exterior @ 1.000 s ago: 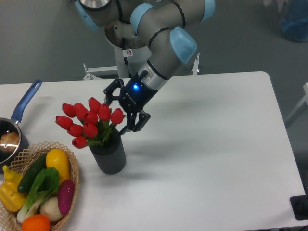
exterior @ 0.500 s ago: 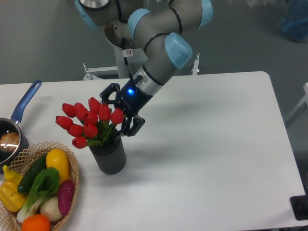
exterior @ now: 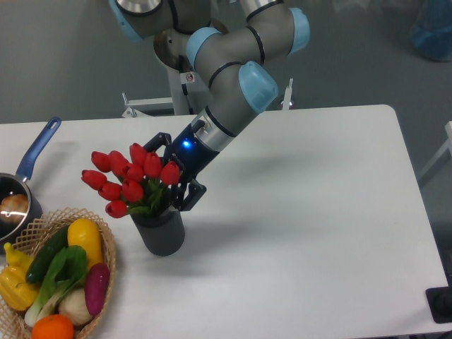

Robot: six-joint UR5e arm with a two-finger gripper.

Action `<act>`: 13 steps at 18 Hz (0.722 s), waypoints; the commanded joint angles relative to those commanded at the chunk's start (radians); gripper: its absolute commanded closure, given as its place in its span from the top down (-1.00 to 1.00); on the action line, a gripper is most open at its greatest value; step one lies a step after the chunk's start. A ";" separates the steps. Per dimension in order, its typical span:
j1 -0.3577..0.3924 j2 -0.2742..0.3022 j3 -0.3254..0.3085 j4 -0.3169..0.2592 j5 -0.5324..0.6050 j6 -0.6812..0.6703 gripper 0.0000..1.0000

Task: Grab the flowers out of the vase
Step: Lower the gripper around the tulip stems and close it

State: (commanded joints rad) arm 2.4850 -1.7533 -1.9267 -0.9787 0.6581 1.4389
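**Arm at the tulip bunch, hand spread open**

Arm: grey links with pale blue joint caps, reaching from the top of the view down and to the left across the white surface. The wrist slants steeply toward the bunch; a blue light glows on its dark end.

Hand: black, two-fingered, fingers spread wide. One finger shows at the upper back of the blooms, the other lies low on the right side of the bunch, just above the vase rim. The right-hand tulips sit between the two. Nothing is clamped; whether the fingers touch the blooms or stems cannot be told.

Flowers: red tulips with green leaves, standing in the vase, heads leaning left.

Vase: short, dark grey, upright on the surface, near its left front.

Wicker basket: just left of the vase, holding coloured vegetables.

Saucepan: blue handle, at the left edge.
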 joint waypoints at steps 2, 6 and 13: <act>-0.002 0.000 -0.002 -0.002 -0.006 0.000 1.00; -0.003 0.000 -0.006 -0.002 -0.035 -0.006 1.00; 0.005 0.000 -0.014 0.000 -0.075 0.000 0.86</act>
State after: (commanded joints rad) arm 2.4897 -1.7533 -1.9405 -0.9787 0.5829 1.4389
